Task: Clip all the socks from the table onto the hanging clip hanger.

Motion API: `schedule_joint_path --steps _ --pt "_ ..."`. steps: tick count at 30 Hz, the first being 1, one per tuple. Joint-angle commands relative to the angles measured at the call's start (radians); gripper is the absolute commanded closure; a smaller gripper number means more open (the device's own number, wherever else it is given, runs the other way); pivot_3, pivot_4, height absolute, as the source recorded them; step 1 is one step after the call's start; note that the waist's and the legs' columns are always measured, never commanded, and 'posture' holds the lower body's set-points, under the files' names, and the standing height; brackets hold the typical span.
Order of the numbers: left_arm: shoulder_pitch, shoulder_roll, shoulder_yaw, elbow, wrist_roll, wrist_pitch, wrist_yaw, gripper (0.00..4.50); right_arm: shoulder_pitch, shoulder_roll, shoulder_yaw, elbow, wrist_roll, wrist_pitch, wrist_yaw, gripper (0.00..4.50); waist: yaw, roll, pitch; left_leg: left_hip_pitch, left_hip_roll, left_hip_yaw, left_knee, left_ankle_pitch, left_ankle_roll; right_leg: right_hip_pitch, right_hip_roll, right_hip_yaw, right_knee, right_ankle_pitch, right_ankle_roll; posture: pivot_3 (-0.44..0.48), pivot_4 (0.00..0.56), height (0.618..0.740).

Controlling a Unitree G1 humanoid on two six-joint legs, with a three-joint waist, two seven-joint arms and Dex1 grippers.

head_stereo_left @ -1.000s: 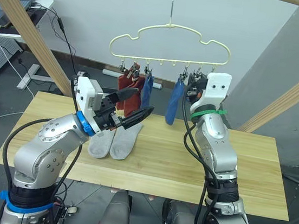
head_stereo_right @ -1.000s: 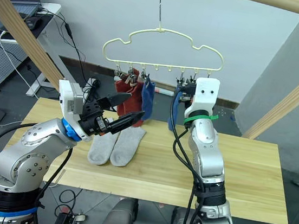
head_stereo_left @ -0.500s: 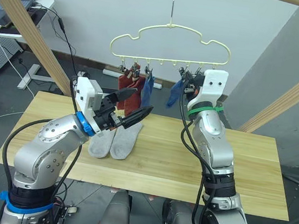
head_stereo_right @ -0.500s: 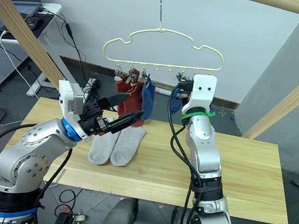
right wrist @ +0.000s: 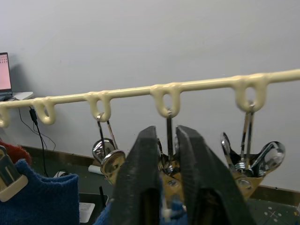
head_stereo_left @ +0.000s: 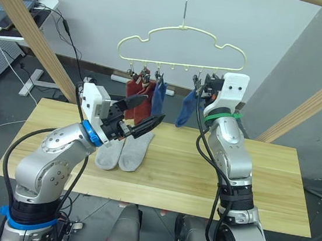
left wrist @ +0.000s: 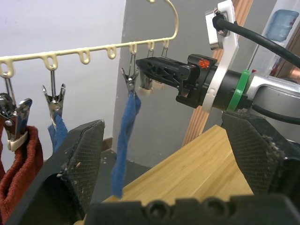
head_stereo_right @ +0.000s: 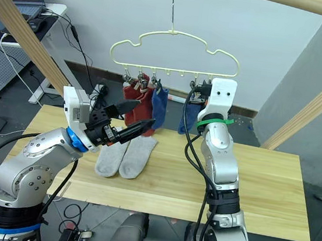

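Note:
The pale-yellow clip hanger (head_stereo_left: 182, 46) hangs above the table (head_stereo_left: 271, 181). Two rust red socks (head_stereo_left: 133, 96) and a blue sock (head_stereo_left: 158, 97) hang from its left clips. A second blue sock (head_stereo_left: 186, 107) hangs slanted from a clip further right. My right gripper (head_stereo_left: 203, 90) is up at the next clip to the right, its fingers (right wrist: 140, 187) closing around it, with the sock's top just below. Two light grey socks (head_stereo_left: 123, 150) lie side by side on the table. My left gripper (head_stereo_left: 154, 108) hovers over them, open and empty.
Thick slanted wooden rails (head_stereo_left: 31, 28) (head_stereo_left: 309, 109) stand at both ends of the table. A white desk with a laptop (head_stereo_left: 11, 2) stands at the far left. Several spare clips (right wrist: 253, 159) hang on the hanger's right.
My right gripper shifted slightly at the clip row. The blue sock beside it swung up and left and now hangs slanted. The left arm has not moved.

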Motion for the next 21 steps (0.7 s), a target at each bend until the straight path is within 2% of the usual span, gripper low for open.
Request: schedule_joint_path --steps 1,5,7,10,14,21 --pt "0.005 -0.008 0.001 -0.044 -0.022 -0.008 0.011 0.09 -0.003 -0.005 -0.019 -0.031 0.02 0.0 0.009 4.47 0.0 0.0 0.0 0.0 0.0 0.0 0.0 0.0 0.0 0.0 0.0 0.0 0.0 0.0 0.0 0.257 0.244 0.74" --pt "0.031 -0.034 -0.013 -0.02 0.003 0.016 0.079 0.09 -0.004 -0.06 -0.061 -0.073 0.081 0.078 0.064 4.47 -0.001 0.0 0.0 0.0 0.0 0.0 0.002 0.0 0.0 0.0 0.0 0.0 0.002 0.0 0.0 0.237 0.247 0.74" --pt "0.052 -0.058 -0.025 0.041 0.062 0.007 0.136 0.09 -0.015 -0.094 -0.085 -0.098 0.147 0.148 0.123 4.47 0.0 0.0 0.0 0.0 0.0 0.0 0.003 0.0 0.0 0.0 0.0 0.0 0.003 0.0 0.0 0.22 0.251 0.74" --pt "0.071 -0.08 -0.056 0.182 0.212 -0.08 0.203 0.09 -0.022 -0.139 -0.117 -0.128 0.24 0.269 0.185 4.47 -0.001 0.0 0.0 0.002 0.0 0.0 0.004 0.0 0.0 0.001 0.0 0.0 0.004 0.0 0.0 0.186 0.26 0.74" --pt "0.047 -0.115 -0.073 0.47 0.382 -0.26 0.266 0.09 -0.006 -0.206 -0.131 -0.172 0.296 0.367 0.232 4.47 -0.003 0.001 0.0 0.002 0.0 0.0 0.003 0.0 0.001 0.0 0.001 0.001 0.005 -0.001 0.001 0.171 0.272 0.74" --pt "-0.047 -0.197 -0.144 0.764 0.496 -0.459 0.205 0.09 0.036 -0.217 -0.138 -0.242 0.317 0.46 0.195 4.47 -0.001 0.0 0.0 0.001 -0.001 0.0 0.003 0.0 0.001 0.001 0.0 0.001 0.003 -0.002 0.004 0.127 0.29 0.74"
